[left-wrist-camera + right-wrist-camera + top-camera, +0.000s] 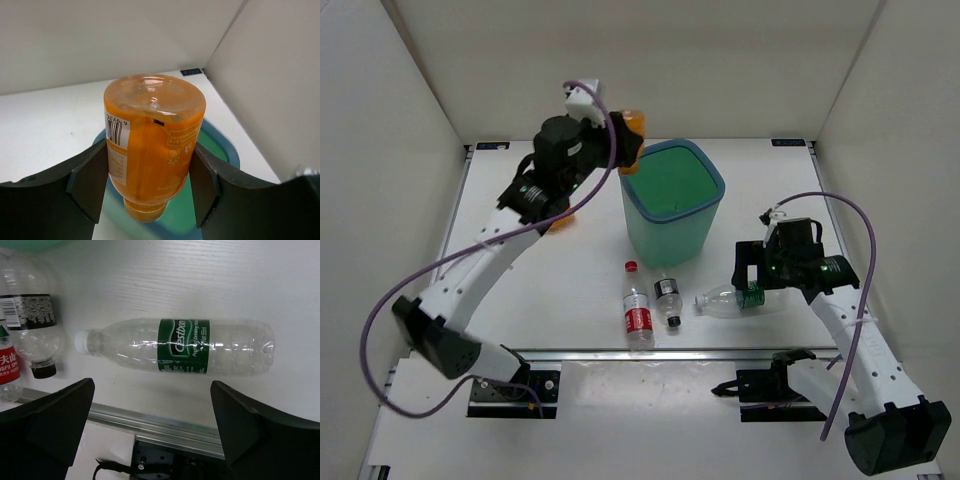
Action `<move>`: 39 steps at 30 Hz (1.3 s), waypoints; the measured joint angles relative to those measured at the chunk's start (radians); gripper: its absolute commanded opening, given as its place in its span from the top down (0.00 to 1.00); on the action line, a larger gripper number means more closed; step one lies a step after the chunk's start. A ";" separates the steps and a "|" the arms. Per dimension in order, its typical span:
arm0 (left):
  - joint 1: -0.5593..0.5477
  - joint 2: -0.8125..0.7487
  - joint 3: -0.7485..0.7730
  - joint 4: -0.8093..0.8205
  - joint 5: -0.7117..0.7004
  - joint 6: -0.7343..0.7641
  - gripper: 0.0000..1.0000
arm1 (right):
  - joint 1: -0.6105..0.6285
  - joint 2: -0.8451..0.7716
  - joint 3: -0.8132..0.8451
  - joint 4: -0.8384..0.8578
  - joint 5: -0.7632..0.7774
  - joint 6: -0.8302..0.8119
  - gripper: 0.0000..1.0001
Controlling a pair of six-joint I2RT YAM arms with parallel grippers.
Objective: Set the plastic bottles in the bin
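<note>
My left gripper (620,140) (149,185) is shut on the squat orange bottle (634,123) (152,135). It holds the bottle cap down in the air above the left rim of the teal bin (712,178) (227,151). The clear bottle with the green label (738,299) (185,346) lies on its side on the table. My right gripper (750,282) (150,410) hangs open just above it, with nothing between its fingers. The red-capped bottle (638,316) (7,365) and the black-capped bottle (668,298) (34,325) lie side by side in front of the bin.
White walls close in the table at the back and on both sides. A metal rail (165,422) runs along the near edge, just below the green-label bottle. Something small and orange (560,223) shows on the table under the left arm.
</note>
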 measured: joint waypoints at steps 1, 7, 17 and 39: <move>-0.004 0.053 0.039 0.027 0.000 0.003 0.56 | 0.003 0.003 0.000 -0.005 0.009 0.003 0.01; -0.068 0.359 0.242 0.063 0.016 0.014 0.48 | -0.093 -0.012 0.000 -0.059 0.041 0.081 0.01; -0.113 0.461 0.348 -0.026 -0.005 0.086 0.01 | -0.175 -0.051 -0.066 -0.106 0.077 0.311 0.01; 0.076 -0.334 -0.592 -0.218 -0.044 -0.040 0.01 | -0.236 0.010 -0.217 0.089 0.073 0.597 0.01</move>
